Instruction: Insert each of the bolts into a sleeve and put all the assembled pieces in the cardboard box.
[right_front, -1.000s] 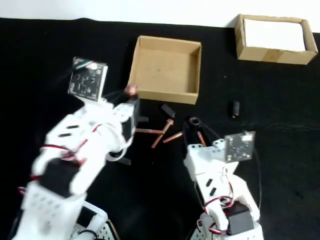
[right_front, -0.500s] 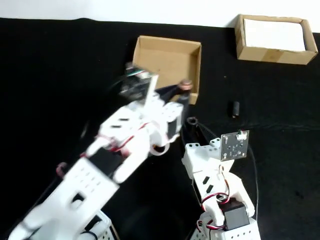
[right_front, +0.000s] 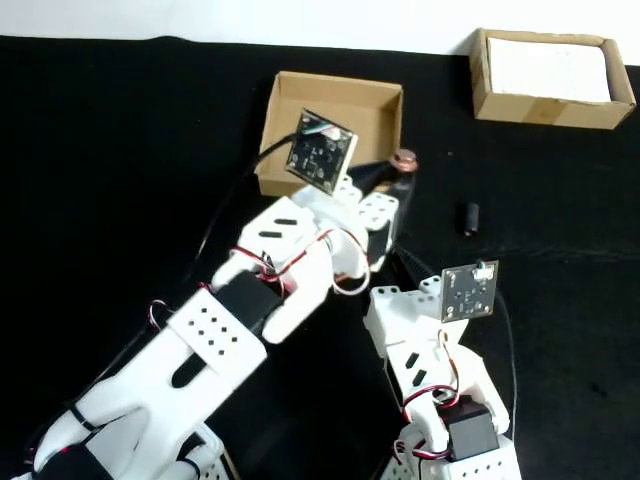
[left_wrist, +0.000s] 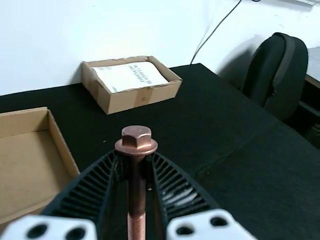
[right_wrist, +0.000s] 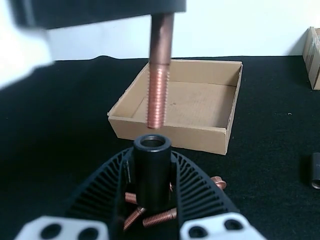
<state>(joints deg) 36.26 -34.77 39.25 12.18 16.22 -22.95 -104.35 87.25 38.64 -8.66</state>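
Now the left end effector (left_wrist: 135, 162) clamps a copper hex-head bolt (right_front: 404, 160) upper-centre in the high view, beside the brown cardboard box (right_front: 350, 118), its tip just above the black cylindrical sleeve (right_wrist: 151, 175) clamped in the right end effector (right_wrist: 151, 157).

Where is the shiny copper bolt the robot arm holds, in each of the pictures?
High view: the copper-coloured hexagon-headed bolt shows by the right wall of the open brown cardboard box.
Left wrist view: the bolt stands upright in the left gripper, with the box beside it.
Right wrist view: the bolt hangs above a black cylindrical sleeve, with the box behind.
Shared landmark: the box.
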